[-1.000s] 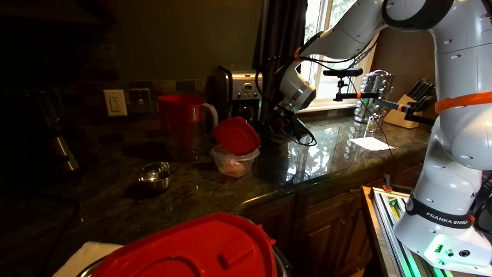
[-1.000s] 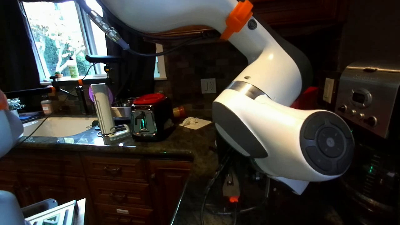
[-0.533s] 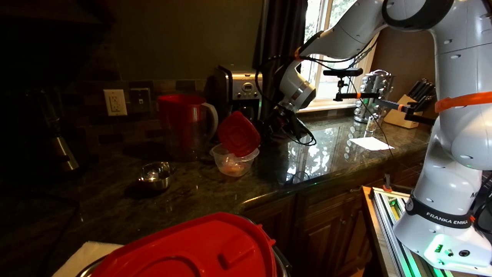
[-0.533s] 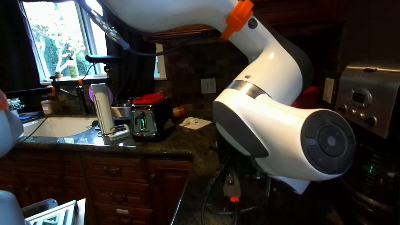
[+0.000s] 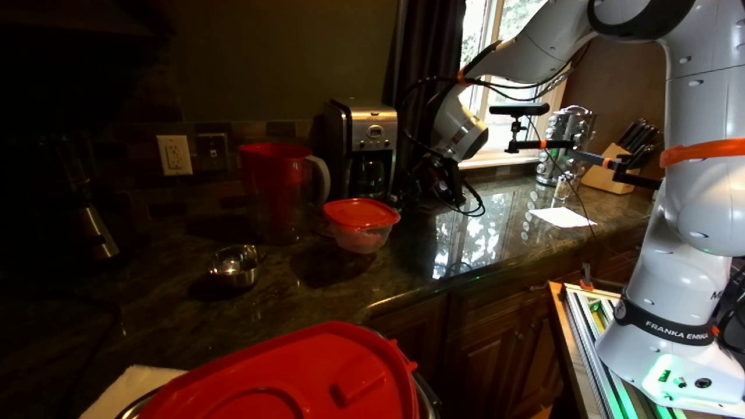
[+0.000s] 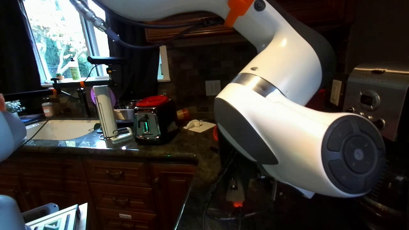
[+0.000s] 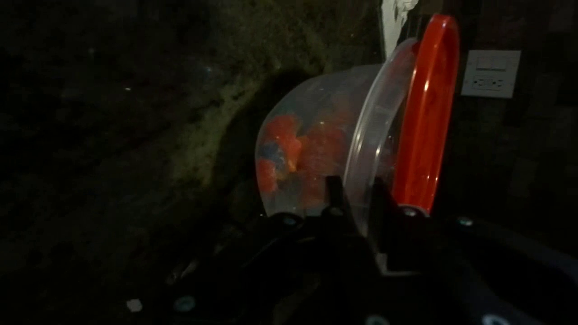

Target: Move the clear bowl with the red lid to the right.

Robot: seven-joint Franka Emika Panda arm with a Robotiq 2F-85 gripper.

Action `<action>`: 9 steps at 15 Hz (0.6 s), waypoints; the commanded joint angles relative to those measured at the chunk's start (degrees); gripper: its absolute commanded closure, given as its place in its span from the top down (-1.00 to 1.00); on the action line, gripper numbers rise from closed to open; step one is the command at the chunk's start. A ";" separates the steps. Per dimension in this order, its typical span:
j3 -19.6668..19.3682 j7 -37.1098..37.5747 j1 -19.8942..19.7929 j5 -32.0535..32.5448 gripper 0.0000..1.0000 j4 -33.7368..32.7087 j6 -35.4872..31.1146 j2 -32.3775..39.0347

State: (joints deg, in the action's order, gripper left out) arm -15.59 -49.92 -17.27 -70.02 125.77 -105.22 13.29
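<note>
The clear bowl (image 5: 362, 240) with its flat red lid (image 5: 361, 213) shows in an exterior view. Its shadow lies apart below it, so it hangs a little above the dark counter. The lid lies nearly level over the rim. In the wrist view the bowl (image 7: 316, 135) appears on its side, with red and orange contents, and a gap shows between its clear rim and the red lid (image 7: 426, 113). My gripper (image 7: 356, 189) has its fingers on both sides of the clear rim. In an exterior view the dark gripper (image 5: 410, 195) is at the bowl's right edge.
A red pitcher (image 5: 276, 186) stands behind left of the bowl, a coffee maker (image 5: 372, 131) behind it. A metal cup (image 5: 236, 265) stands to the left, a large red lid (image 5: 302, 378) in the foreground. White paper (image 5: 561, 217) and a knife block (image 5: 611, 169) are at the right.
The bowl has risen off the counter and shifted slightly right. Its red lid, tilted up before, now lies nearly level over it. The arm has moved up and slightly right in an exterior view.
</note>
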 commanded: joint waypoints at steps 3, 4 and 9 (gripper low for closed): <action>-2.00 -1.57 -2.49 -1.46 -0.92 6.49 5.81 -6.49; -2.56 -1.77 -2.88 -2.08 -0.92 7.48 5.60 -7.42; -5.54 -3.74 -4.71 -6.74 -0.92 14.01 2.79 -12.93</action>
State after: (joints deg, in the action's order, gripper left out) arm -19.58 -51.36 -20.83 -73.15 133.84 -100.88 5.58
